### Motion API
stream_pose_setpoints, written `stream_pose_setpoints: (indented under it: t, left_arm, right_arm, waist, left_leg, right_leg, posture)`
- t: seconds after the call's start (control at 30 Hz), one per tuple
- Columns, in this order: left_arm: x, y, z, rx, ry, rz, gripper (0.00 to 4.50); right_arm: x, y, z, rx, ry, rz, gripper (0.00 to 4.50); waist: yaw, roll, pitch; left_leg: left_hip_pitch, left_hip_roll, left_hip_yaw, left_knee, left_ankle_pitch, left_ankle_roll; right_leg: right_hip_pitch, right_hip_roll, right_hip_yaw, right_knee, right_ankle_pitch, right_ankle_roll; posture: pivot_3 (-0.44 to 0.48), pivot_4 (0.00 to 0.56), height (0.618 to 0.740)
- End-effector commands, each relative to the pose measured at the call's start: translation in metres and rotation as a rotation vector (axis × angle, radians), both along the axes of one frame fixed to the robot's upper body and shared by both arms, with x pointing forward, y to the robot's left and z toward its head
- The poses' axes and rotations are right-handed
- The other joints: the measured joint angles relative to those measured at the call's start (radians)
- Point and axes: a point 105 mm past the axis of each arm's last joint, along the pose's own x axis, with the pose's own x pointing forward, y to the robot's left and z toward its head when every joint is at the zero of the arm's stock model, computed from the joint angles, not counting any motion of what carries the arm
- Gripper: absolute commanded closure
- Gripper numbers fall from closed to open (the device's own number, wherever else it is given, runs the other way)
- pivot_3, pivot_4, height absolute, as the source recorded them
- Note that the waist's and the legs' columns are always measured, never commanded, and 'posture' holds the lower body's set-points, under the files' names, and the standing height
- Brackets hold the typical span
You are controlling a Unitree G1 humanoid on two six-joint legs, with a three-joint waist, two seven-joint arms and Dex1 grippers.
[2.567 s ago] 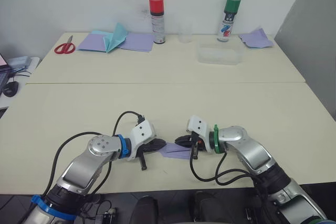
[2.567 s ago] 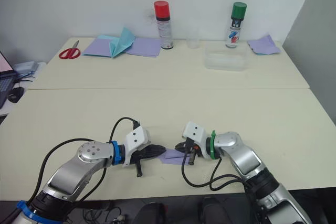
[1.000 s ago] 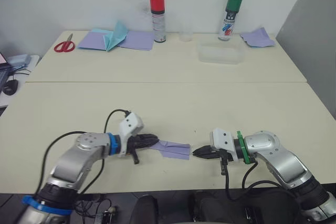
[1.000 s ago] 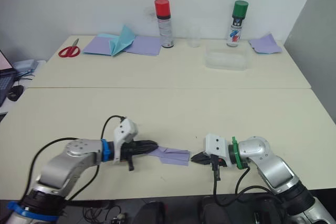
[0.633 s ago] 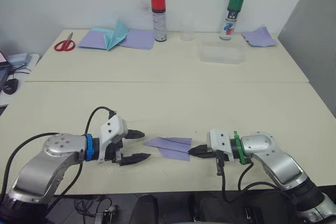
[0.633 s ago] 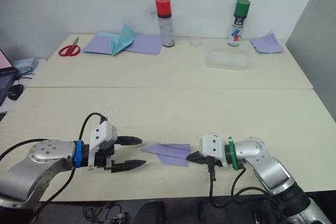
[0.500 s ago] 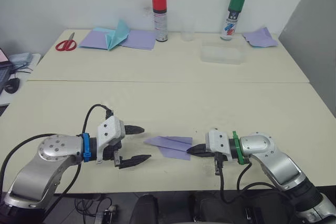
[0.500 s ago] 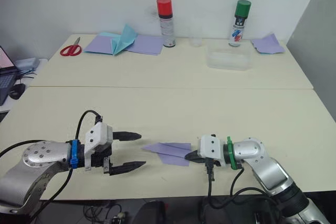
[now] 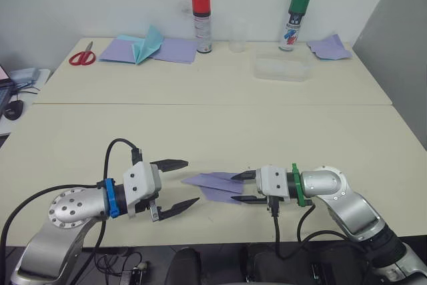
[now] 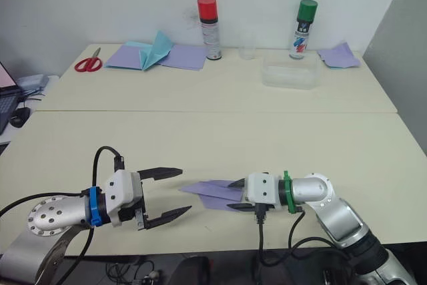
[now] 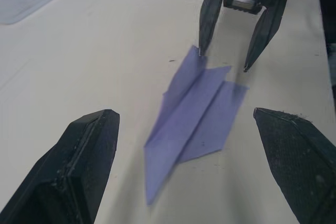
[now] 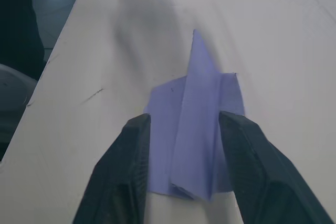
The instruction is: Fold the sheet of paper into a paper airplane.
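The paper airplane (image 9: 215, 186), a lavender pointed wedge with layered folds, lies flat on the near table between my two grippers. Its nose points toward my left gripper (image 9: 193, 181), which stands wide open a short gap away with nothing between its fingers. My right gripper (image 9: 232, 189) is open at the tail end, one finger on each side of the rear edge. In the left wrist view the paper airplane (image 11: 191, 114) lies free, one right fingertip (image 11: 201, 51) touching its rear corner. The right wrist view has the wedge (image 12: 197, 124) between both fingers.
On the far table stand a red-capped spray can (image 9: 200, 23), a green-capped can (image 9: 292, 21), a clear cup (image 9: 235, 37) and a clear plastic box (image 9: 280, 69). Scissors (image 9: 81, 58), a teal pointed paper (image 9: 148, 46) and lavender sheets (image 9: 177, 50) lie at back left.
My left gripper let go of the plane's nose, opened wide and drew back to the left. My right gripper lifted and drew back to the tail and opened from shut.
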Motion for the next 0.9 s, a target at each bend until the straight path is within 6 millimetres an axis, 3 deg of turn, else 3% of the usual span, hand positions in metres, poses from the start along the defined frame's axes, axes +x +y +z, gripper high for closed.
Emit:
stream_pose_setpoints:
  t: [0.03, 0.27, 0.5, 0.6, 0.73, 0.9]
  left_arm:
    - [-0.005, -0.003, 0.013, -0.008, -0.040, -0.003, 0.00]
    - [-0.021, -0.007, 0.006, -0.009, 0.013, -0.016, 0.00]
    - [-0.020, -0.011, 0.003, -0.042, 0.032, 0.025, 0.00]
    - [-0.018, -0.011, 0.004, -0.050, 0.030, 0.035, 0.00]
    - [-0.017, -0.010, 0.003, -0.052, 0.030, 0.041, 0.00]
    - [-0.014, -0.009, 0.003, -0.069, 0.020, 0.054, 0.00]
  right_arm:
    - [0.002, 0.005, 0.004, 0.007, -0.034, -0.001, 2.59]
    - [0.020, 0.007, -0.005, -0.017, -0.077, -0.061, 2.59]
    - [0.030, 0.010, -0.013, -0.034, -0.100, -0.076, 2.59]
    - [0.032, 0.011, -0.012, -0.020, -0.089, -0.083, 3.18]
    - [0.031, 0.010, -0.012, -0.012, -0.067, -0.082, 4.47]
    - [0.035, 0.004, -0.007, 0.041, -0.017, -0.143, 4.47]
  waist:
    - [0.000, 0.000, 0.000]
    - [-0.001, 0.000, 0.000]
    - [0.000, 0.000, 0.000]
    - [0.000, 0.000, 0.000]
    - [0.000, 0.000, 0.000]
    - [0.000, 0.000, 0.000]
  left_leg:
    - [0.000, 0.000, 0.000, 0.000, 0.000, 0.000]
    - [0.000, 0.000, 0.001, 0.000, 0.000, 0.000]
    - [0.000, 0.000, 0.000, 0.000, 0.000, 0.000]
    - [0.000, 0.000, 0.001, 0.000, 0.000, 0.000]
    - [0.000, 0.000, 0.000, 0.000, 0.000, 0.000]
    - [0.000, 0.000, 0.000, 0.000, 0.000, 0.000]
  right_leg:
    - [0.000, 0.000, 0.000, 0.000, 0.000, 0.000]
    - [0.000, 0.000, 0.001, 0.000, 0.000, 0.000]
    - [0.000, 0.000, 0.000, 0.001, 0.000, 0.000]
    - [0.000, 0.000, 0.001, 0.001, 0.000, 0.000]
    - [0.000, 0.000, 0.000, 0.001, 0.000, 0.000]
    - [0.000, 0.000, 0.000, 0.001, 0.000, 0.000]
  posture:
    - [0.000, 0.150, 0.740]
    - [0.000, 0.150, 0.740]
    - [0.000, 0.150, 0.740]
    - [0.000, 0.150, 0.740]
    - [0.000, 0.150, 0.740]
    - [0.000, 0.150, 0.740]
